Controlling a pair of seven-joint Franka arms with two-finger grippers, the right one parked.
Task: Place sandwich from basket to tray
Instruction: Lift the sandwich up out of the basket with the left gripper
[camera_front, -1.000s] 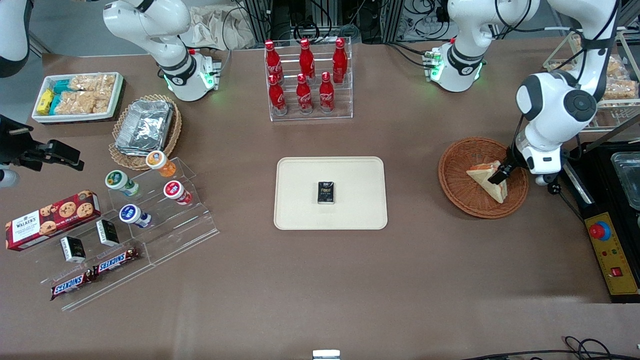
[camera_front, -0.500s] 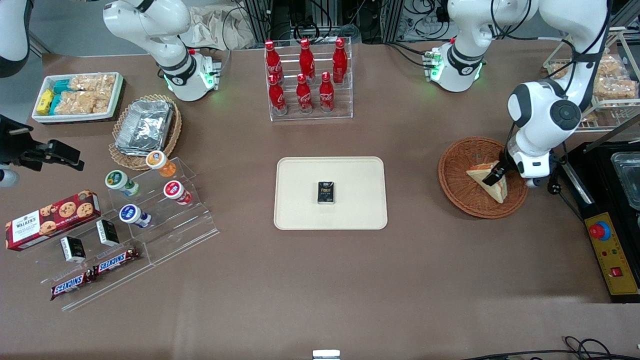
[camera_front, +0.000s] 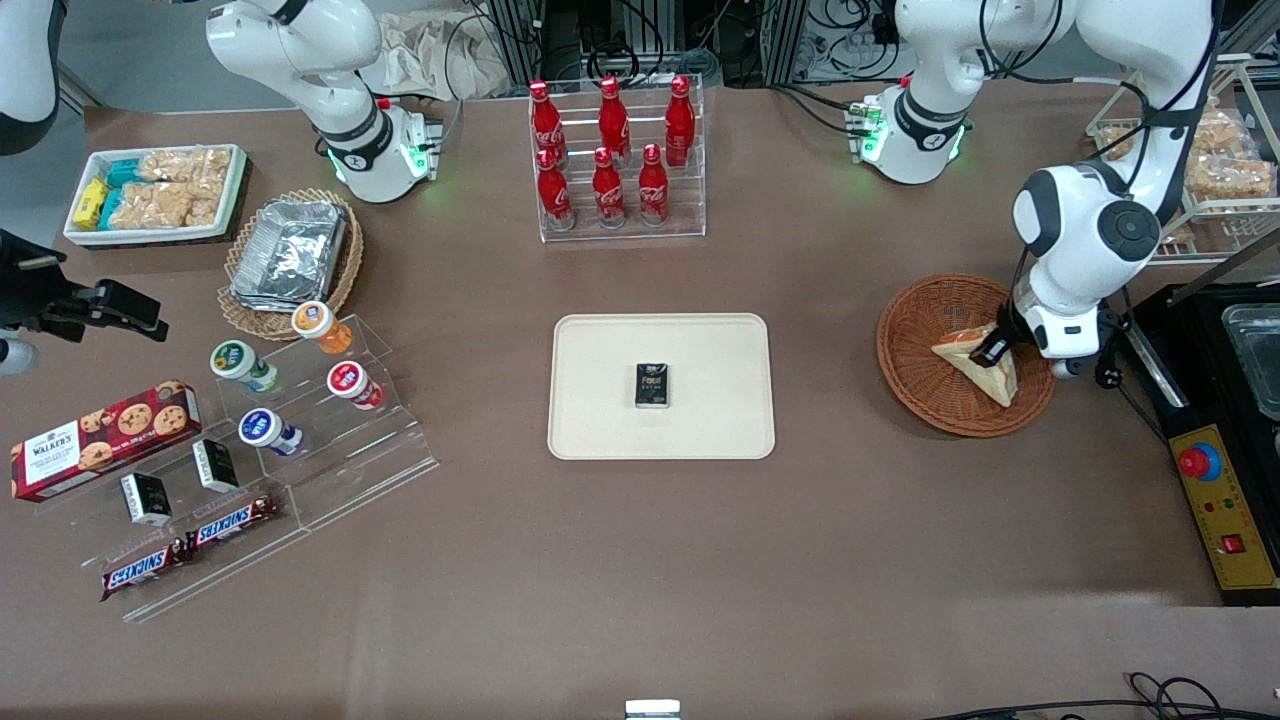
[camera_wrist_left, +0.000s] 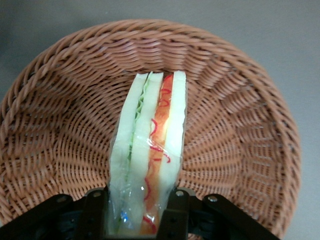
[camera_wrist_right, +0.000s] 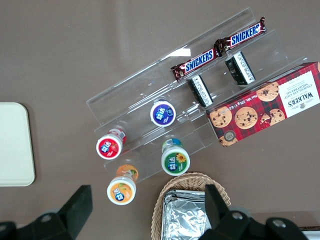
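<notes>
Wicker fills most of what we see from the left wrist: the reddish-brown basket (camera_wrist_left: 235, 125) lies under the camera, and the sandwich (camera_wrist_left: 150, 150) stands on edge in it, its green and orange-red filling showing between pale bread under clear wrap. We judge the grasp step to be in hand: the gripper (camera_wrist_left: 141, 212) sits low in the basket with a finger pressed against each bread face at the wedge's near end, so the jaws are clamped on the sandwich. From the front, the gripper (camera_front: 992, 350) is over the basket (camera_front: 920, 370) near the middle of its bowl, and the sandwich (camera_front: 975, 365) has not yet cleared the rim. The cream tray (camera_front: 600, 420) lies well apart, toward the table's middle, with a small dark packet (camera_front: 652, 386) near its centre. Next, we expect a straight lift to clear the wicker wall, then a carry toward the tray, aiming for bare surface at the packet's 3 o'clock side. The grip is on soft bread, so we would keep the lift gentle.
</notes>
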